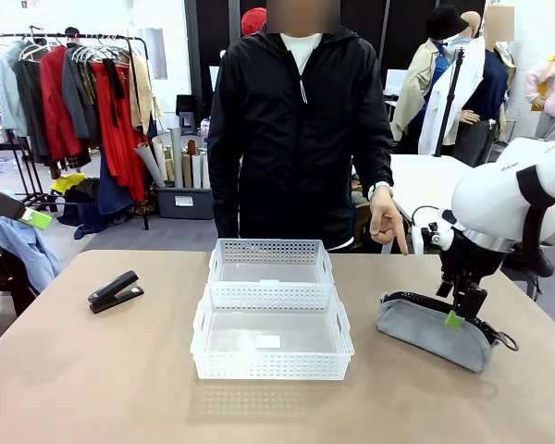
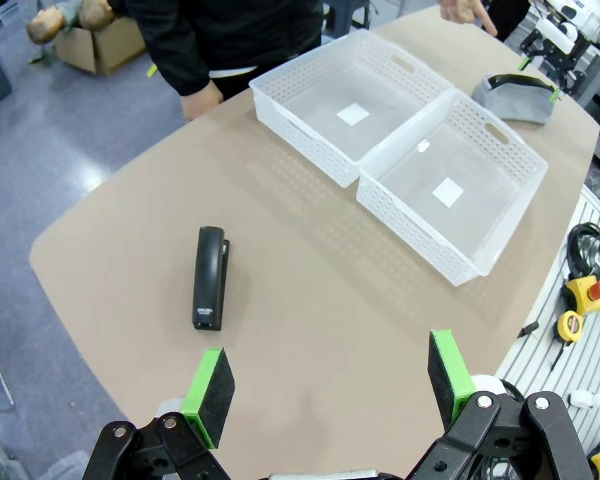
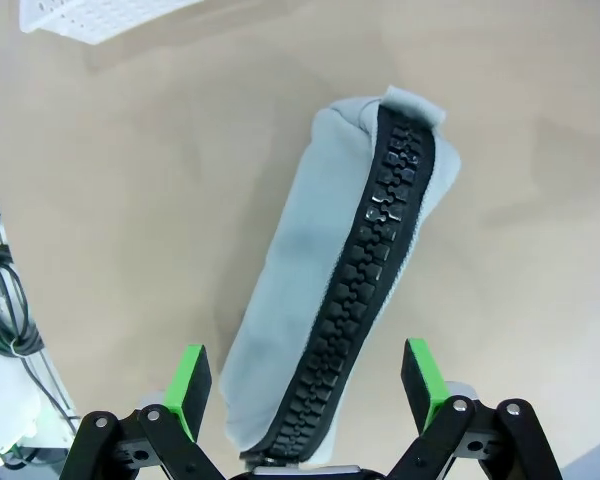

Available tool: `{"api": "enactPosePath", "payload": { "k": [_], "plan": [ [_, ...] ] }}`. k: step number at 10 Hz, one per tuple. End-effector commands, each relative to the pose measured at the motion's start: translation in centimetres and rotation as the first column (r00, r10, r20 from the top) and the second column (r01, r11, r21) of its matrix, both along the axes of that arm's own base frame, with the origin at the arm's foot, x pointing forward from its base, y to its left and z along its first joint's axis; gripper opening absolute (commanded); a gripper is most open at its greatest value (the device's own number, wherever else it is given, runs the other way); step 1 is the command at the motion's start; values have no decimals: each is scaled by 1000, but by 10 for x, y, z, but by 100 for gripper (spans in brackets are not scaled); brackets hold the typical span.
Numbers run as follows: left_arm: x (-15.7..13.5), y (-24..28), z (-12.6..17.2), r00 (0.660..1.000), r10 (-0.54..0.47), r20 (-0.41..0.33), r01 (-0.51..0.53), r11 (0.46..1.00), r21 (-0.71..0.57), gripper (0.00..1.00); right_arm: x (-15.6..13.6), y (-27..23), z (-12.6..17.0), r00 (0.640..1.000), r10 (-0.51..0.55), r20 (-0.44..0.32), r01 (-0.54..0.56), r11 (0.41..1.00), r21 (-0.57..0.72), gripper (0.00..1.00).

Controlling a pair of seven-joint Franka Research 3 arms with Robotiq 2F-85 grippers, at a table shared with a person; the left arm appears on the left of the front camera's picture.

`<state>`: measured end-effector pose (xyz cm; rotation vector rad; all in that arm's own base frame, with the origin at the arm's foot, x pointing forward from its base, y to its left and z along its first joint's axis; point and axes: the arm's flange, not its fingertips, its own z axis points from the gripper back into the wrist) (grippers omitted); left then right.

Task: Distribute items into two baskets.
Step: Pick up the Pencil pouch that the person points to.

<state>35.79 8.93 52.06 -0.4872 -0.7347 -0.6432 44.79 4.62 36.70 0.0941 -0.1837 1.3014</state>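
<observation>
- Right gripper (image 3: 307,365), jaws wide, straddles pouch (image 3: 300,250); wrist view shows zipper teeth.
- Left gripper (image 2: 330,378) wide, empty, well apart from stapler (image 2: 210,277).
- Front view: hand (image 1: 386,222) pointing near pouch.

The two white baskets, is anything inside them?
Nothing yet. The nearer basket and the farther basket show bare bottoms, each with only a small white label. The stapler and grey pouch lie outside on the table. Nothing hides their insides.
</observation>
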Motion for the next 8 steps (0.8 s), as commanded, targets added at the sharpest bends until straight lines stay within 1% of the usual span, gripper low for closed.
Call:
{"api": "enactPosePath", "payload": {
  "k": [1,5,8],
  "plan": [
    [0,0,0,1000,-4,4,4,1000,-17,100,13,-1,-13,1000,-12,6,12,1000,-22,100],
    [0,0,0,1000,-4,4,4,1000,-17,100,19,2,-30,999,-26,-30,26,999,-19,100],
    [0,0,0,1000,-4,4,4,1000,-17,100,21,-1,-30,997,-60,-50,58,998,-28,100]
  ]
}}
